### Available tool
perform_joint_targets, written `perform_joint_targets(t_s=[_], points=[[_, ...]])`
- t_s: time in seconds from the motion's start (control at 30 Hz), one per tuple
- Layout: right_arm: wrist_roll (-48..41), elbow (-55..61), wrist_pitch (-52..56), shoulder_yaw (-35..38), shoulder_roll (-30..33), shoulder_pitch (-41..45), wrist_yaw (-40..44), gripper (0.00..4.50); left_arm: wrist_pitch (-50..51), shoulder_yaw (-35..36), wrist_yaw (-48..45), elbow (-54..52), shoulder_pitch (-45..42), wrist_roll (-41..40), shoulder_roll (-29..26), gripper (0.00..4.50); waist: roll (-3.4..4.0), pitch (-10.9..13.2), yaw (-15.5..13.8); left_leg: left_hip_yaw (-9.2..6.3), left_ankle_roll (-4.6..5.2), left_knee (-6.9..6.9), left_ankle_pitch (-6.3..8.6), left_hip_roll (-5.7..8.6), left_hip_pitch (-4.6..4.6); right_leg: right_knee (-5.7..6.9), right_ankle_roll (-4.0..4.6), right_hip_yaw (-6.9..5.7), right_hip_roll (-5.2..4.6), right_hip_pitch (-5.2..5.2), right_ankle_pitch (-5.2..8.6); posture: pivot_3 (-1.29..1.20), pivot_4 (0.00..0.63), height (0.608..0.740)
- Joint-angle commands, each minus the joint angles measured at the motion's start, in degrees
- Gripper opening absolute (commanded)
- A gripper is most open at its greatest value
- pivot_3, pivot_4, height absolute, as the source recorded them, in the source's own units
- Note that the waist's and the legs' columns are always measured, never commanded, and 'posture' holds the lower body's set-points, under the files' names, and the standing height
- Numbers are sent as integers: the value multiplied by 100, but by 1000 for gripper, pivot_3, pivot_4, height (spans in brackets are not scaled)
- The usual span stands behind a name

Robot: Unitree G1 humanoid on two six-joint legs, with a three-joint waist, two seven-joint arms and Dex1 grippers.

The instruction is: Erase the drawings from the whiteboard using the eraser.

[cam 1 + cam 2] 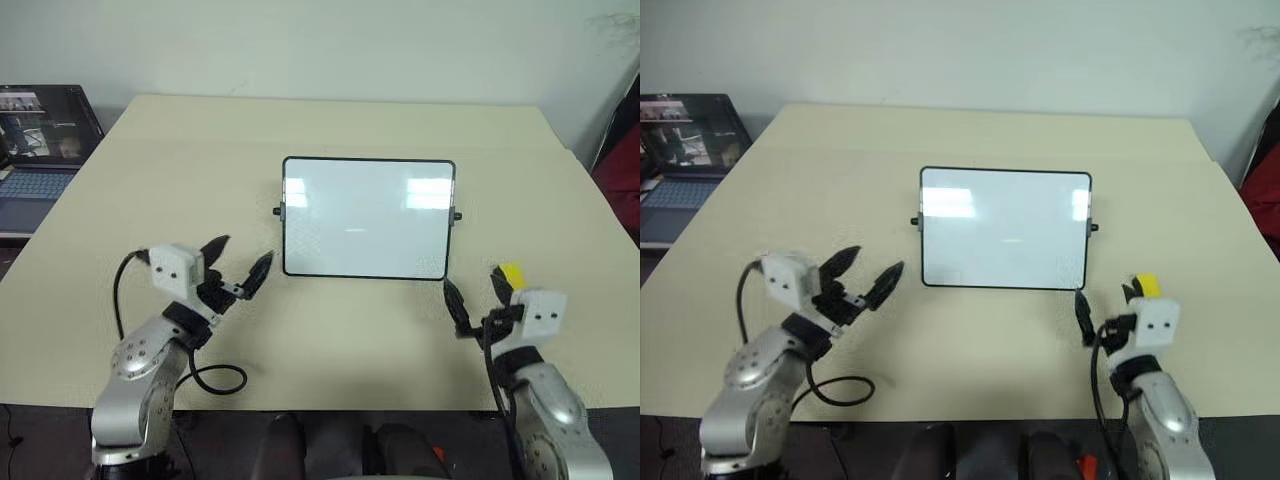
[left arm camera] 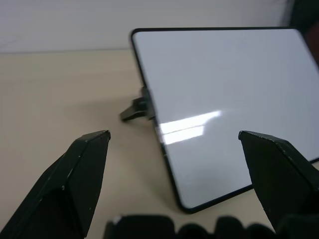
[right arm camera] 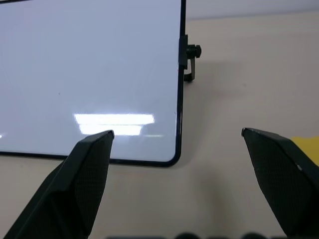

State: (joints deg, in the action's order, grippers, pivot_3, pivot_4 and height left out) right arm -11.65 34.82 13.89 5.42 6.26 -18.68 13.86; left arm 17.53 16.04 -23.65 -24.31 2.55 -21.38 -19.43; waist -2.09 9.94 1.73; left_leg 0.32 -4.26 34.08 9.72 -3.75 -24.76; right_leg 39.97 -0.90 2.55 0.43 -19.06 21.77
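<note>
Whiteboard (image 1: 367,218): stands propped up on the desk (image 1: 330,130) at the centre of the head views, long sides running left to right. Thin dark frame, rounded corners, a small black knob on each short side. The white face looks blank, carrying bright reflections and no visible marks.

Eraser (image 1: 511,274): small yellow block on the desk at the lower right of the head views, off the board's lower right corner and apart from it. It sits just behind the right gripper, partly hidden by it. In the right wrist view a yellow edge peeks past one finger at the frame's right edge.

Left gripper (image 1: 236,262): lower left of the head views, over bare desk, just off the board's lower left corner, not touching it. Jaws apart, nothing between them.

Right gripper (image 1: 476,296): lower right of the head views, below the board's lower right corner. Jaws wide apart and empty, close by the eraser without gripping it.

Laptop (image 1: 40,140): open, at the left edge of the head views, off the desk's left side.
</note>
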Motion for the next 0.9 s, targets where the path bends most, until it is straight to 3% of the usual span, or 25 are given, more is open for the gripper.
perform_joint_targets(t_s=[0.03, 0.2, 0.5, 0.9], points=[[105, -277, -1117, -124, -26, -208, 253, 4489, -676, 428, 552, 87, 232, 419, 175, 4500, 0, -5, 6, 0, 0, 0, 0, 0, 4, 1, -1, 0, 0, 2, 1, 0, 150, 740], [-39, -724, -1803, -236, -133, -395, 438, 4489, -1027, 586, 790, 279, 684, 555, 379, 4500, -1, -12, 5, 0, 0, 0, 0, 1, 9, 0, 1, 7, -1, 5, 0, 0, 150, 740], [45, -1456, -2290, -360, -6, -311, 601, 4489, -1122, 577, 586, 308, 692, 441, 62, 4500, -21, -25, -16, 2, 0, 1, 0, 0, 8, 0, 4, -1, -3, 8, -1, 0, 150, 740], [-20, -898, -2082, -225, 202, -607, 425, 4489, -1130, 73, 700, 338, 815, 689, 212, 4500, -17, -28, -17, 1, -1, -2, 0, -2, 8, 0, 8, -4, -4, 9, -2, 0, 150, 740]])
